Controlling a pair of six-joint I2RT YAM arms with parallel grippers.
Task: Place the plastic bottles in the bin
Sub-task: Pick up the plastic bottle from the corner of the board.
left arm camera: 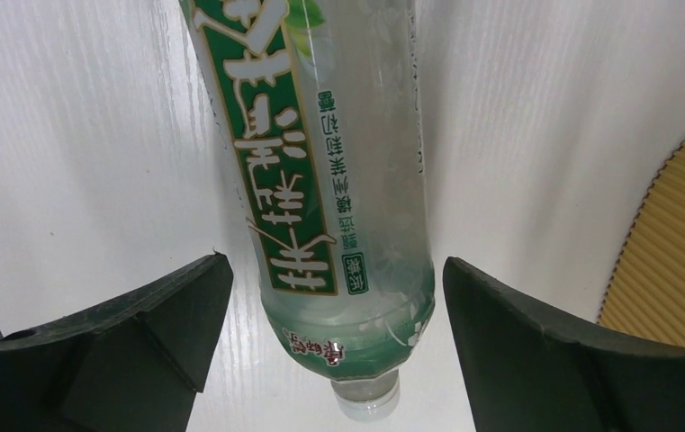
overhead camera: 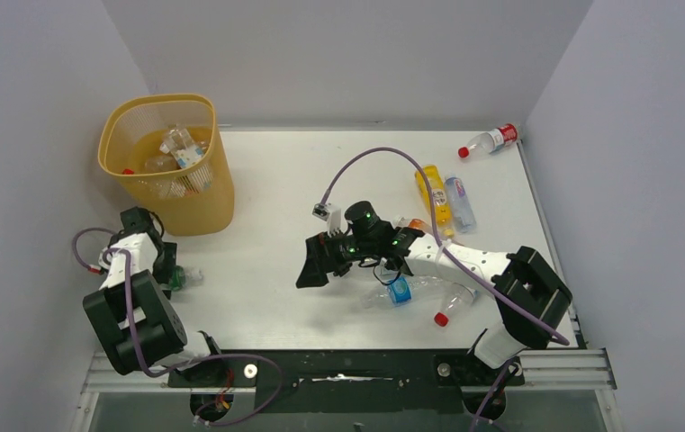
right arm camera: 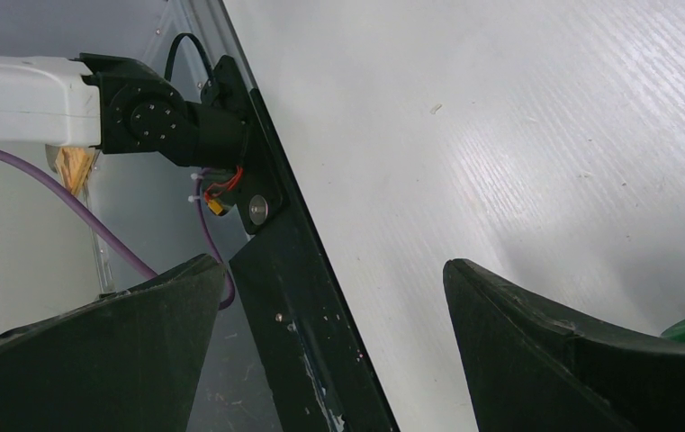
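A clear plastic bottle with a green label (left arm camera: 320, 180) lies on the white table between the fingers of my left gripper (left arm camera: 338, 297). The gripper is open, with a gap on each side of the bottle. From above, this bottle (overhead camera: 185, 277) peeks out beside the left gripper (overhead camera: 173, 273), just below the yellow bin (overhead camera: 196, 202). The bin holds several bottles (overhead camera: 181, 148). My right gripper (overhead camera: 313, 268) hangs open and empty over mid-table; in its wrist view (right arm camera: 334, 306) only table and frame show between the fingers. More bottles lie right: a blue-labelled one (overhead camera: 399, 289), a red-capped clear one (overhead camera: 454, 304).
An orange bottle (overhead camera: 432, 196) and a clear one (overhead camera: 461, 202) lie side by side at the back right. A red-labelled bottle (overhead camera: 491, 139) rests in the far right corner. The bin's ribbed wall (left arm camera: 680, 261) stands close behind the left gripper. A purple cable (overhead camera: 383, 157) arcs over the right arm.
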